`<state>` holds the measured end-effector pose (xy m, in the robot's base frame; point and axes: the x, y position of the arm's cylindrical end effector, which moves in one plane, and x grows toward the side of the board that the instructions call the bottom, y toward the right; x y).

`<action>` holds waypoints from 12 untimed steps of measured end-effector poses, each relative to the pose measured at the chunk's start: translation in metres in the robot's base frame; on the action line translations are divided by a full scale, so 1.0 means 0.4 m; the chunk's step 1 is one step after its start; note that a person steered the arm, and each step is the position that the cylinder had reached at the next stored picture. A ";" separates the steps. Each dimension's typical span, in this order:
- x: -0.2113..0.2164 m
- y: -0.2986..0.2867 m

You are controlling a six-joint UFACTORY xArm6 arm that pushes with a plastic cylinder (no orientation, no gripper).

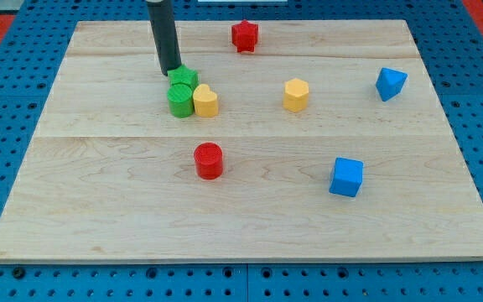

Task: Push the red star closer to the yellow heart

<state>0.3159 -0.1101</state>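
Observation:
The red star (244,35) sits near the view's top, right of centre-left. The yellow heart (205,100) lies lower and to the left, touching a green cylinder (179,100). A green star-like block (183,78) sits just above that cylinder. My tip (171,70) is at the upper left edge of the green star block, touching or almost touching it. The tip is well left of and below the red star.
A yellow hexagon (296,94) lies right of the heart. A red cylinder (209,159) sits below centre. A blue block (390,83) is at the right, a blue cube (346,177) at the lower right. The wooden board (99,210) lies on a blue pegboard.

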 end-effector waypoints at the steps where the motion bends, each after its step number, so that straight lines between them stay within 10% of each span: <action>1: 0.004 0.011; 4: -0.291 0.098; 12: -0.232 0.301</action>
<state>0.2230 0.0105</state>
